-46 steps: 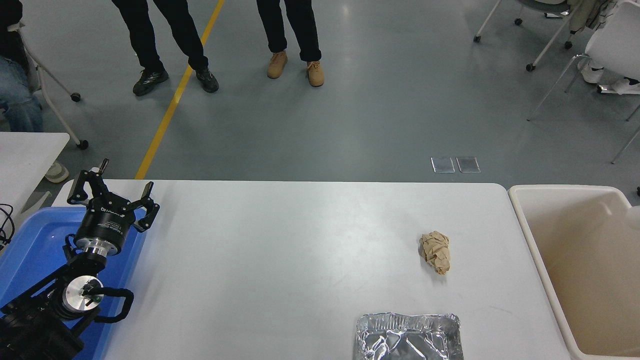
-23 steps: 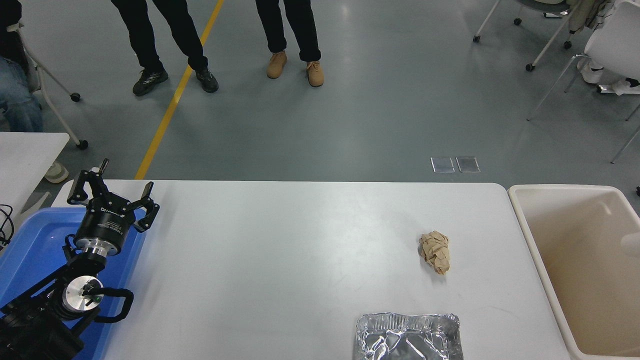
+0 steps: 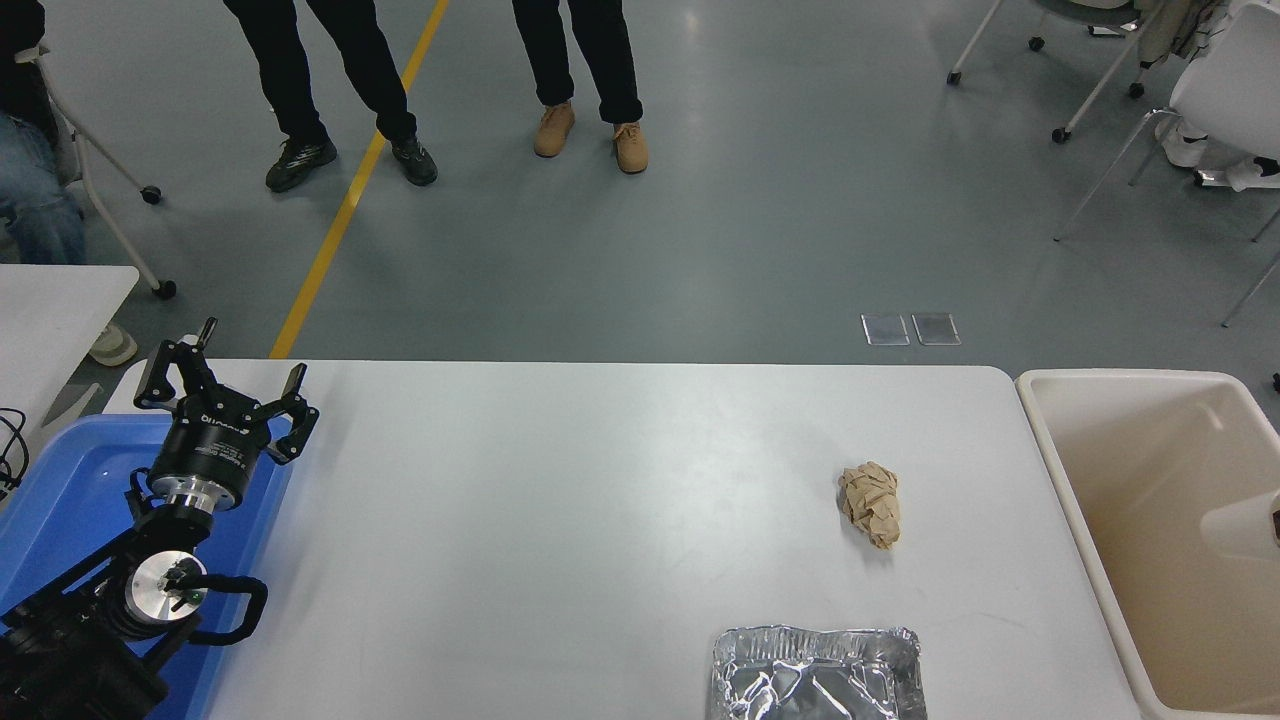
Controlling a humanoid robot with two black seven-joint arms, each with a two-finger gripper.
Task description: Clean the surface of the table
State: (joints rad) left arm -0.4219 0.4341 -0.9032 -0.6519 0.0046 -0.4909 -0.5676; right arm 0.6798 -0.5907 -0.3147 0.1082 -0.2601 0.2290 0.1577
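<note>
the table surface (image 3: 560,520) fills the lower middle of the frame. on it, a crumpled brown paper wad (image 3: 871,503) at right of centre and a foil tray (image 3: 815,673) at the bottom edge. my left tool (image 3: 225,385) sits lower left over a blue bin (image 3: 60,490), fingers spread apart. a beige tub (image 3: 1150,520) stands at right.

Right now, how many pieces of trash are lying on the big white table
2. A crumpled brown paper ball sits on the table surface toward its right side, and a crinkled foil tray lies at the near edge, partly cut off by the picture's bottom.
</note>
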